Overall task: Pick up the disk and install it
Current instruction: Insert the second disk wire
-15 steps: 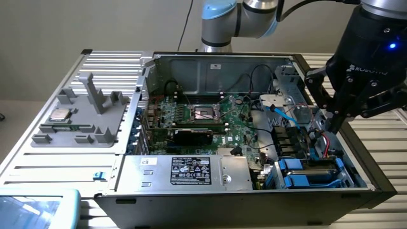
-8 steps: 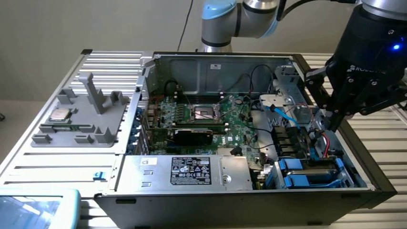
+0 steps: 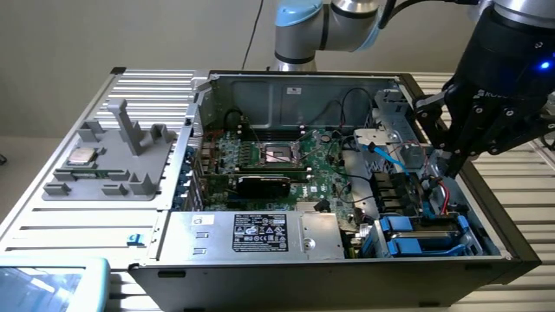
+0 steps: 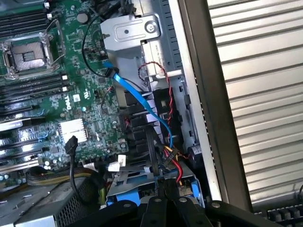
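The black gripper (image 3: 457,170) hangs over the open computer case (image 3: 485,224), at the exterior view's right, its jaws together and holding nothing. Its tips sit near the case's right wall, above a tangle of blue, red and black cables (image 4: 142,97).

The disk (image 3: 425,235) lies in the blue-bracketed bay at the case's near right corner, just below the gripper; in the wrist view its blue bracket (image 4: 142,187) shows right by the fingertips (image 4: 156,208), with red, yellow and black wires running down to it.

The silver power supply box (image 3: 251,235) along the case's near edge carries a black-and-white sticker; its print is too small to read. White lettering on the gripper's housing cannot be made out in full. A logo on the green motherboard (image 4: 71,101) looks like "DELL". On the slatted surface (image 3: 52,224), at the exterior view's left, a grey fixture (image 3: 108,175) holds a small silver chip (image 3: 82,156).
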Available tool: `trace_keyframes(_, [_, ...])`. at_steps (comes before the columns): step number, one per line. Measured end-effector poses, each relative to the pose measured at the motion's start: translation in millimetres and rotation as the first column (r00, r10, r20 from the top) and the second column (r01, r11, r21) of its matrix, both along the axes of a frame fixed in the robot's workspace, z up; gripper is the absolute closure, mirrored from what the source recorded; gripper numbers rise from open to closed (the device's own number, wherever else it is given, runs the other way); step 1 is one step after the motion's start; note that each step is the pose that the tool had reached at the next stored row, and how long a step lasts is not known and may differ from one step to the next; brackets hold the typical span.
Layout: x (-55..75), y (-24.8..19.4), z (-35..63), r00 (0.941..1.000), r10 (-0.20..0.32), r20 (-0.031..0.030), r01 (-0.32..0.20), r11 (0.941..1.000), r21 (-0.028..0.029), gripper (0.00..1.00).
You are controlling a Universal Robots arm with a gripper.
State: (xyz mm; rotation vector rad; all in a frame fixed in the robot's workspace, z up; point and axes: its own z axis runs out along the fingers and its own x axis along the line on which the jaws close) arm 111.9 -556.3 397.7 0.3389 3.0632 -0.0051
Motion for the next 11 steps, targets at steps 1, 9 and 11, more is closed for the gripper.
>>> trace_keyframes(1, [0.0,0.0,-0.1,1.0000,0.007,-0.0026,-0.007,1.0000,0.0001,0.89])
trace_keyframes(9, [-0.1,0.0,-0.1,0.9900,0.141,-0.0151,-0.141,0.9901,0.0008,0.89])
trace_keyframes(11, [-0.1,0.0,-0.1,0.9842,0.176,-0.0175,-0.176,0.9844,0.0012,0.89])
